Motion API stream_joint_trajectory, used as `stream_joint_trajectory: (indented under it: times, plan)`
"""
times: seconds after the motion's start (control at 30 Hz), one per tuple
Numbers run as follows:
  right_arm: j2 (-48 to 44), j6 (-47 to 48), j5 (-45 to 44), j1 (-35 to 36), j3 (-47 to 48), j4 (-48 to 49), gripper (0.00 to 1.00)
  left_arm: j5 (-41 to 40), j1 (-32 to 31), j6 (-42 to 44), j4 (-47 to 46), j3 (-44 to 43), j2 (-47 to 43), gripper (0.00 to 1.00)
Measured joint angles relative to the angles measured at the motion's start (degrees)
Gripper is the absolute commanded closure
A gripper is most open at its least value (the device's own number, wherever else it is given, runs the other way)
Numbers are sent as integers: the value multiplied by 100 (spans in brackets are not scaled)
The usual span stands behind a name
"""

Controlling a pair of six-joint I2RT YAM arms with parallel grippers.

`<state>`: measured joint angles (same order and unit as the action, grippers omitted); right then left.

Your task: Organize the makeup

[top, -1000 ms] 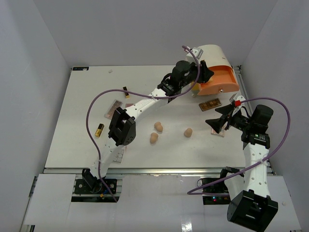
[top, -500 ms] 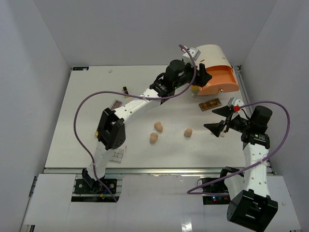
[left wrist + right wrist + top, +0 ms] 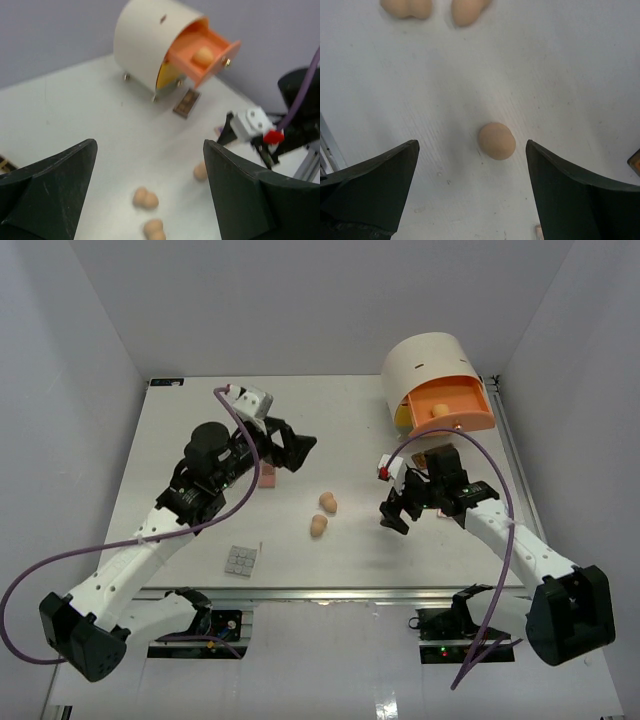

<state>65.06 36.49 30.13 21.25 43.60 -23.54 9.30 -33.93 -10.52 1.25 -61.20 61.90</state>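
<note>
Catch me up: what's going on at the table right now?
Neither arm holds anything. The right gripper hangs open over a sponge on the table, a finger on each side, not touching it. The left gripper is open in the air, facing the drawer unit, whose orange drawer stands open with one sponge inside. Two more sponges lie mid-table, and a brown palette lies beside the unit.

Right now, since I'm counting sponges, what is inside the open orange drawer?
One tan egg-shaped sponge lies in the orange drawer. The drawer's rear, under the round cream drawer unit, is covered, so anything further back cannot be seen.
</note>
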Motion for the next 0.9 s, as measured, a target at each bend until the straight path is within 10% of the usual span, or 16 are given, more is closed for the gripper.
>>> stream_joint_trajectory:
  times: [0.43, 0.9]
  plan:
    - [1097, -157, -1429, 223, 234, -17, 28, -451, -4, 367, 719, 1833, -1035, 2]
    - [1584, -179, -1496, 231, 347, 12, 92, -526, -4, 389, 646, 1833, -1101, 2]
